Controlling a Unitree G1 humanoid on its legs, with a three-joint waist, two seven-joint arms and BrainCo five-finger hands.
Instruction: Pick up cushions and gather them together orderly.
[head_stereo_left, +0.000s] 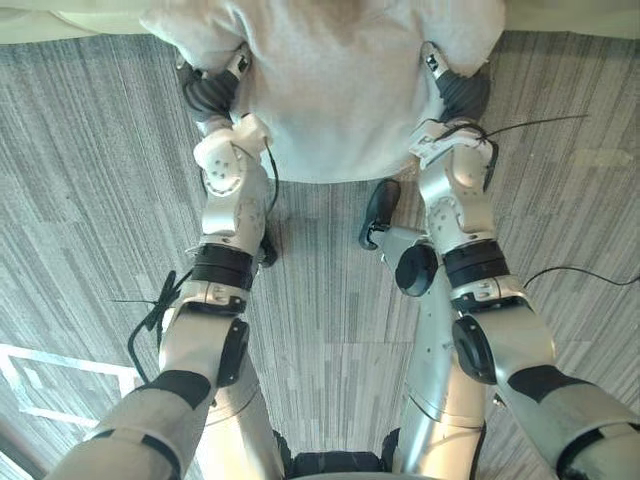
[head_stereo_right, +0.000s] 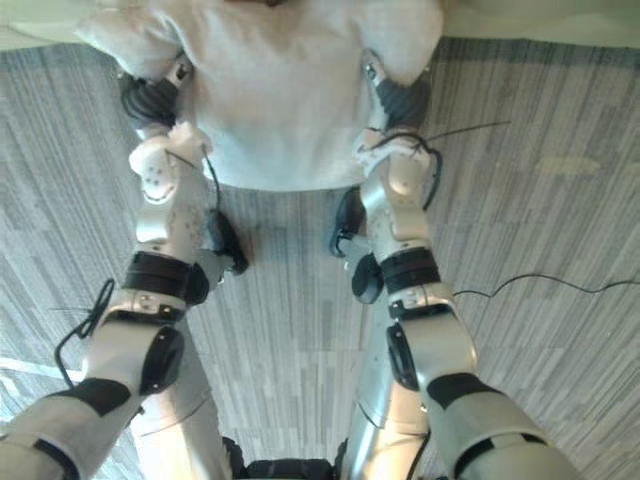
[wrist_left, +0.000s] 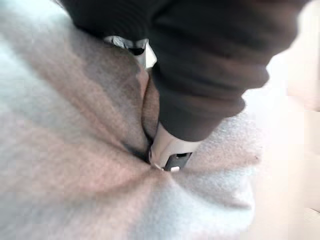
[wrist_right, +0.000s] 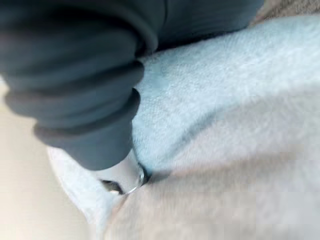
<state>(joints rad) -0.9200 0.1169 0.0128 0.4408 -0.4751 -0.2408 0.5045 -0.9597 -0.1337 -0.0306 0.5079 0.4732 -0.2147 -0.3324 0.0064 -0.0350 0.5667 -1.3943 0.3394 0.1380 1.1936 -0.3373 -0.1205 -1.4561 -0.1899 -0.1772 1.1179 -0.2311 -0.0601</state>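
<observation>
A pale grey cushion (head_stereo_left: 330, 90) hangs between my two hands at the top of the head views, above the carpet. My left hand (head_stereo_left: 212, 92) grips its left edge and my right hand (head_stereo_left: 462, 92) its right edge. Each thumb lies over the top face, and the fingers are hidden beneath. The left wrist view shows the left hand's thumb (wrist_left: 167, 150) dug into the soft cloth of the cushion (wrist_left: 65, 150), which puckers around it. The right wrist view shows the same on the other side: the thumb (wrist_right: 125, 177) is pressed into a fold of the cushion (wrist_right: 240, 150).
Grey striped carpet (head_stereo_left: 80, 200) covers the floor below the cushion. A cream surface (head_stereo_left: 60, 20) runs along the top edge behind the cushion. White tape lines (head_stereo_left: 40, 360) mark the carpet at the lower left.
</observation>
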